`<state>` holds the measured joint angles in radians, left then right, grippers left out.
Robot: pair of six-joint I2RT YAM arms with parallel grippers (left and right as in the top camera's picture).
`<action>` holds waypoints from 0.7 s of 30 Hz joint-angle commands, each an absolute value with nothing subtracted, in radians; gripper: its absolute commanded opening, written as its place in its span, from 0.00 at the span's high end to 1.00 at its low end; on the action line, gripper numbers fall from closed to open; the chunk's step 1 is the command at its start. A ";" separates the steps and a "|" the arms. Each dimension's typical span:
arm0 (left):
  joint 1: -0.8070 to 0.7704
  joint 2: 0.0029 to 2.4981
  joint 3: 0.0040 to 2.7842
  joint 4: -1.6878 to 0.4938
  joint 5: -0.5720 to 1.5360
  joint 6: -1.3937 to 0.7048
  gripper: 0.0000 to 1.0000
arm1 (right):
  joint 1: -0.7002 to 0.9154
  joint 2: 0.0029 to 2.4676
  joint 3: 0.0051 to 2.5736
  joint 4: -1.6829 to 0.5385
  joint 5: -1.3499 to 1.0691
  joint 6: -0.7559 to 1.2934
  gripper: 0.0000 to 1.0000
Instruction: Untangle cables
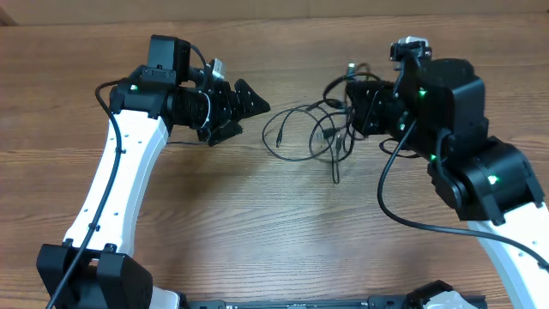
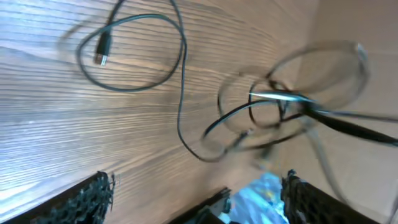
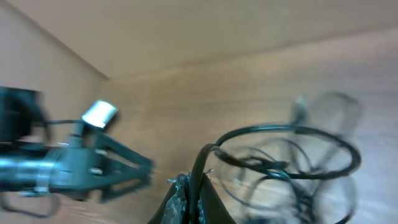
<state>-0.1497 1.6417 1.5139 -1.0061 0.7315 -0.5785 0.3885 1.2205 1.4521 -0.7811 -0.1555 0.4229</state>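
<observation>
Over table (image 1: pixel 257 240), left tool (image 1: pixel 250 113) apart, right tool (image 3: pixel 189 193) pinching cables (image 3: pixel 292 129) (wrist view only).

Black cables (image 1: pixel 328 127) – brown, straight-grained wooden table (image 1: pixel 257 223)

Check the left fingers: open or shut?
Open: the left wrist view shows the left fingers wide apart, nothing between them, the cables lying beyond.

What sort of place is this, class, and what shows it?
Likely a robotics lab bench: a left arm and right arm meet over a wooden table, tangled thin black cables between them.
</observation>
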 commanded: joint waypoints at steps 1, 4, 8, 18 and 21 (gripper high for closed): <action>-0.145 1.612 1.537 -1.019 0.708 -0.476 0.08 | 0.393 1.201 1.488 -0.712 -0.288 0.482 0.96; -0.145 1.612 1.537 -1.043 0.712 -0.429 0.06 | 0.393 1.208 1.488 -0.634 -0.340 0.542 0.96; -0.145 1.612 1.537 -1.076 0.706 -0.393 0.06 | 0.393 1.219 1.488 -0.565 -0.369 0.564 0.96; -0.146 1.612 1.537 -1.100 0.699 -0.368 0.02 | 0.393 1.281 1.488 -0.490 -0.537 0.590 0.96; -0.146 1.612 1.537 -1.117 0.698 -0.323 0.03 | 0.393 1.285 1.488 -0.471 -0.489 0.654 0.96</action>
